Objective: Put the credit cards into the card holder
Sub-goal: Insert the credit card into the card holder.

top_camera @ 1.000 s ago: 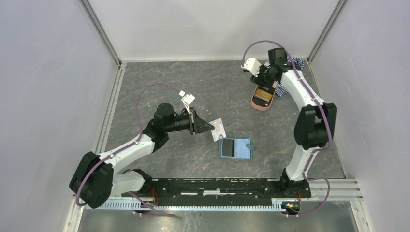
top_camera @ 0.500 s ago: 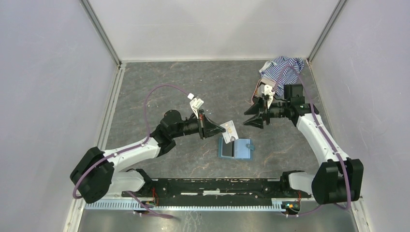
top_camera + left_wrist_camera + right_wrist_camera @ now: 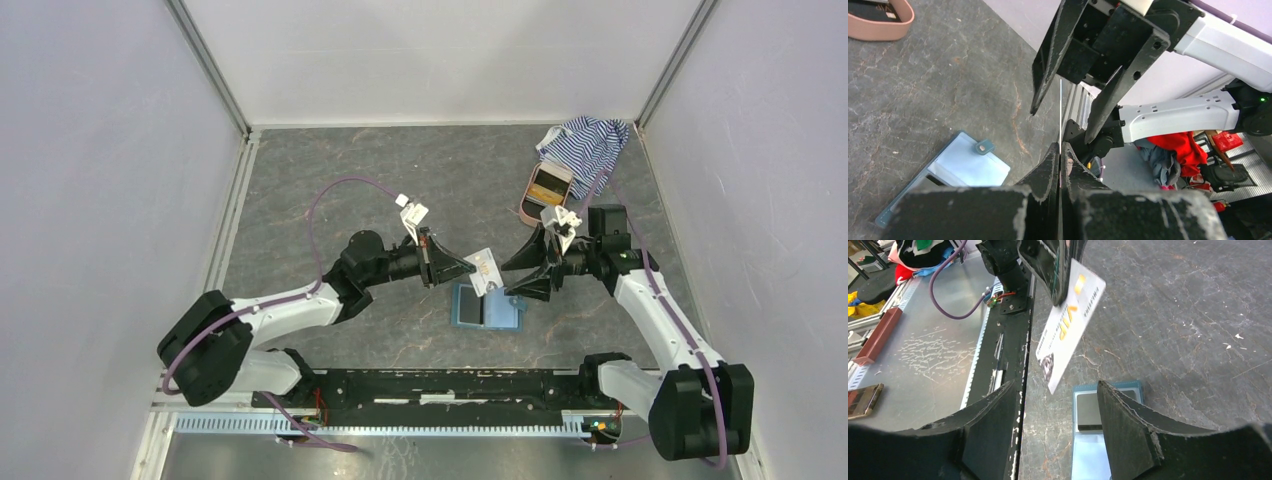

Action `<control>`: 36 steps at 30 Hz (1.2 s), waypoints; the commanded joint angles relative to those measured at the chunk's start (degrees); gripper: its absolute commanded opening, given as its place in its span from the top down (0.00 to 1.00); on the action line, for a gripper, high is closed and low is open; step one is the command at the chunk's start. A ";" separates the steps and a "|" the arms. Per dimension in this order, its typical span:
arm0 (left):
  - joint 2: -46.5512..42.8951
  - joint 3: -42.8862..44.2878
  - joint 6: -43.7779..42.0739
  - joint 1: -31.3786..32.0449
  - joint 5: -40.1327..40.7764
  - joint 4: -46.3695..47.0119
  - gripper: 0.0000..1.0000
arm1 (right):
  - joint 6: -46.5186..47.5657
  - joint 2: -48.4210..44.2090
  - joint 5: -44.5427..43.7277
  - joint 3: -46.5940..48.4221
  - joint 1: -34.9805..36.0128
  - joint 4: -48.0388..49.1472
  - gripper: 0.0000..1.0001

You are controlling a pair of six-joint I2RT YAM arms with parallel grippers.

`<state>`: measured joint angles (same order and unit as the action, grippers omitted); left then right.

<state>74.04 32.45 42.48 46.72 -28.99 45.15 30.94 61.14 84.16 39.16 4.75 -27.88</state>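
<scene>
The task is partly complete. The card holder (image 3: 489, 309) lies open and flat on the table (image 3: 350, 170), between the two arms. In the right wrist view a dark card (image 3: 1089, 412) rests on its pale inner face; whether that card is seated in a pocket or only lying on top cannot be told.

The left gripper (image 3: 464, 268) has its fingers pressed together on one edge of a white VIP card (image 3: 1070, 322). The card is held in the air, tilted, high above the card holder, and touches neither the holder nor the table.

The right gripper (image 3: 508, 279) has its fingers spread wide, one on each side of the card's free end, with no contact visible. This arrangement suggests a handover or a two-handed alignment before insertion.

Work left: the white VIP card must go into the holder. A tan-gold card (image 3: 549, 184) also waits in the pink case (image 3: 878, 33) near the far right corner.
</scene>
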 commanded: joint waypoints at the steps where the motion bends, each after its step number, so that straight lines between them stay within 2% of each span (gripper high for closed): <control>1: 1.96 2.42 2.24 0.37 0.53 3.73 0.98 | -4.93 -0.82 2.02 0.63 -0.17 5.51 0.34; 14: 5.54 4.68 1.91 2.09 -3.00 4.08 0.98 | -3.55 4.51 4.30 3.03 1.45 0.25 0.61; 22: 6.72 6.16 -0.51 2.59 -3.22 1.13 0.98 | -8.71 4.34 4.26 1.30 3.46 5.25 0.70; 30: 7.41 9.10 -4.28 2.59 -5.60 -5.25 0.98 | -10.04 4.42 4.26 1.19 3.60 6.04 0.79; 36: 7.60 11.05 -7.37 2.59 -6.16 -10.04 0.98 | -12.01 3.03 4.27 0.48 3.77 7.85 0.99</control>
<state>80.90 40.69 39.68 48.99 -33.82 38.94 20.82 65.73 86.89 39.77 8.14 -23.51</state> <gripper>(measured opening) 0.033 0.068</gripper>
